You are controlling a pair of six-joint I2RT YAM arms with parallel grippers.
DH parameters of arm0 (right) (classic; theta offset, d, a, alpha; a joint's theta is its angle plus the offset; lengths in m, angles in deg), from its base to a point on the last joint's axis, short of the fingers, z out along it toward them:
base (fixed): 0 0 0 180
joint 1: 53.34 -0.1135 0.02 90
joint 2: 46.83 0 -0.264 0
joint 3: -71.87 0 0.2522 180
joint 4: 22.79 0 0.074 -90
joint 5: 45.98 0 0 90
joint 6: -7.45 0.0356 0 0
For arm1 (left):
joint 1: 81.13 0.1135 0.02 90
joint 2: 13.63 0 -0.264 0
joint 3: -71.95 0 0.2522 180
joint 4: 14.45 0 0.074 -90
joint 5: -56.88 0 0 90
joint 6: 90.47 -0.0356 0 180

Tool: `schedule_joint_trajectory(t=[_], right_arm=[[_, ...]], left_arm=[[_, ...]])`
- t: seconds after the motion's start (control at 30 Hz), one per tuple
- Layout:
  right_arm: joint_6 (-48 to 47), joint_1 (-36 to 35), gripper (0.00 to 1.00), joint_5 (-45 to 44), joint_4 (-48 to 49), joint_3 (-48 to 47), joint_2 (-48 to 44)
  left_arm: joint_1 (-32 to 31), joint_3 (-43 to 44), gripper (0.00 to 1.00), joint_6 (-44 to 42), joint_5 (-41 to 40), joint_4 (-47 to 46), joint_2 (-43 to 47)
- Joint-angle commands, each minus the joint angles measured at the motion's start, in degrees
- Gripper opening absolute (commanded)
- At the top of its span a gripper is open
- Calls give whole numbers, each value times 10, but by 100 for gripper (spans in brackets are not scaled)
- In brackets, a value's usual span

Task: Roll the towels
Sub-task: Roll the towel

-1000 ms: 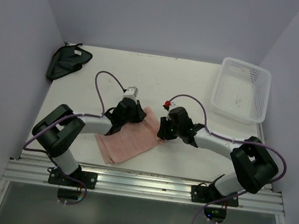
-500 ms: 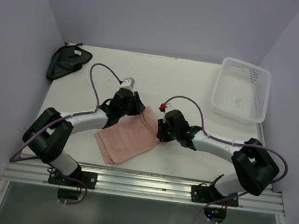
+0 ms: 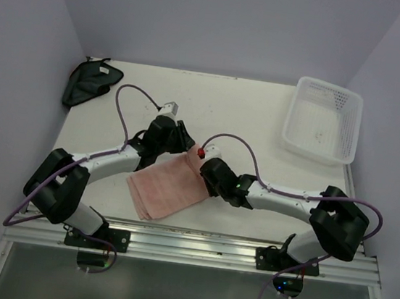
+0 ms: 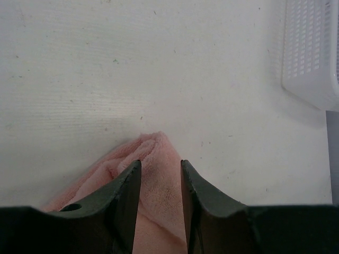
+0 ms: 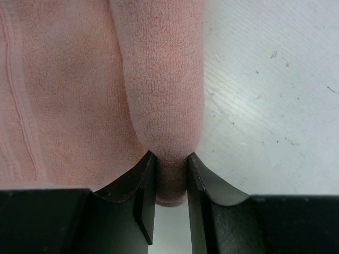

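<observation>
The salmon-pink towel lies folded near the table's front edge, between the two arms. My right gripper is at its right edge, shut on a raised fold of the pink towel that bulges out of the gripper. My left gripper is at the towel's far corner. In the left wrist view its gripper is open, one finger on each side of that corner. The blackish cloth lies crumpled at the back left corner, its white tag up.
A white perforated basket stands at the back right and shows in the left wrist view as the basket. Purple cables loop above both wrists. Walls close the table on the left, back and right.
The left gripper's jaws have opened at the towel's far corner. The right gripper has barely shifted, still holding the towel's pinched edge.
</observation>
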Motion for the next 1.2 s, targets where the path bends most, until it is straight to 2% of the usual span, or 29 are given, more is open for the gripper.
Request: schedule_joint_trajectory(t=[0.0,0.67,1.17], right_arm=[[-13,-23,0,-93,-50,-37,15],[-47,-143,0,-350,-204,-190,168],[-71,-189,0,-402,-304,-297,321]], left_arm=[[4,10,39,18,11,-2,22],[22,7,41,46,17,17,43],[15,-28,40,64,71,-36,39]])
